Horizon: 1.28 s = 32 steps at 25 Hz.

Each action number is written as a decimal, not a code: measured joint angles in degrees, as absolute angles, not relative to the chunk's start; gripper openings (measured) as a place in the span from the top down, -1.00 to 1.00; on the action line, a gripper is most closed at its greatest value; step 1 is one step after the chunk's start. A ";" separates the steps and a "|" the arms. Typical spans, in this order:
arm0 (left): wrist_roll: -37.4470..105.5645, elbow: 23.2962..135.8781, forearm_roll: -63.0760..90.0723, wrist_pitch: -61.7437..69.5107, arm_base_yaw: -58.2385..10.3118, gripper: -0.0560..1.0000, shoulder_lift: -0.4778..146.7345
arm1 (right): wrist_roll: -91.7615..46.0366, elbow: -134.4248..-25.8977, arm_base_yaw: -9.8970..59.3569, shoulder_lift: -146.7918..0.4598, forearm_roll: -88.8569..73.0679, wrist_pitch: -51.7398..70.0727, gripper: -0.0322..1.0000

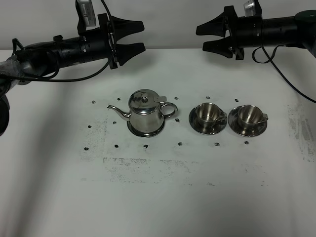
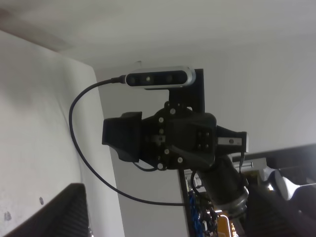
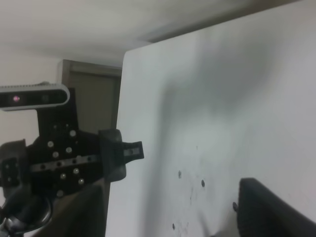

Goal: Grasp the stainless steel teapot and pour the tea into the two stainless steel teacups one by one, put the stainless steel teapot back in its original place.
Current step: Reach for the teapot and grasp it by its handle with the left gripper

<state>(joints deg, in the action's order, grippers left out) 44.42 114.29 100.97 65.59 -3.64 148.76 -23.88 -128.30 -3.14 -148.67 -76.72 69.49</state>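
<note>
Scuffed white tabletop [image 1: 158, 197], speckled grey with wear, fills the foreground. Beyond it a polished steel teapot [image 1: 144, 112], pear-bodied with a domed, knobbed lid, stands upright on a round, rimmed steel dish [image 1: 146, 133], below and forward of the left gripper [image 1: 143, 35]. The pot's long axis runs crosswise on the table: its thin curved spout points out toward the left arm's side, its loop handle toward the cups. In the same row, below and forward of the right gripper [image 1: 200, 38], sit two small shiny steel cups. The inner teacup [image 1: 207, 113] rests on the inner saucer [image 1: 196, 124] and the outer teacup [image 1: 251, 115] on the outer saucer [image 1: 238, 129], set just beside each other, side handles turned away from the pot. At the far edge both black grippers hang level in the air, tips facing each other, jaws partly open and holding nothing, well apart from the steelware.
</note>
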 joint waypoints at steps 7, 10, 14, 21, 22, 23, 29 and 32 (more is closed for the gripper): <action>53.05 117.71 87.61 62.55 -3.64 -0.27 139.12 | -30.57 -136.91 -2.89 -145.64 -66.76 69.32 -0.11; 50.29 118.72 75.59 58.24 -3.64 -0.26 134.49 | -31.16 -139.35 -2.48 -143.57 -57.84 69.47 -0.10; 44.09 118.72 54.83 57.21 -4.14 -0.23 132.33 | -28.27 -139.63 -1.85 -142.95 -47.70 69.65 -0.10; 37.36 117.09 27.75 56.44 -10.62 -0.16 123.29 | -26.00 -132.74 0.96 -131.11 -33.15 69.71 -0.10; 37.30 115.47 25.48 55.80 -12.15 -0.16 120.96 | -26.00 -130.62 1.53 -128.26 -32.20 69.71 -0.10; 37.00 113.21 23.57 54.70 -13.81 -0.16 118.64 | -25.88 -128.23 1.97 -125.47 -31.39 69.73 -0.10; 36.54 97.38 15.44 45.05 -20.50 -0.15 106.16 | -28.01 -110.90 2.30 -109.46 -30.53 69.85 -0.10; 38.10 91.81 14.88 40.76 -21.17 -0.15 100.25 | -29.16 -101.25 2.35 -99.92 -30.53 69.66 -0.10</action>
<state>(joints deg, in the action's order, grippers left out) 38.10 91.81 14.88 40.76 -21.17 100.25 -29.16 -101.25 2.35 -99.92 -30.53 69.66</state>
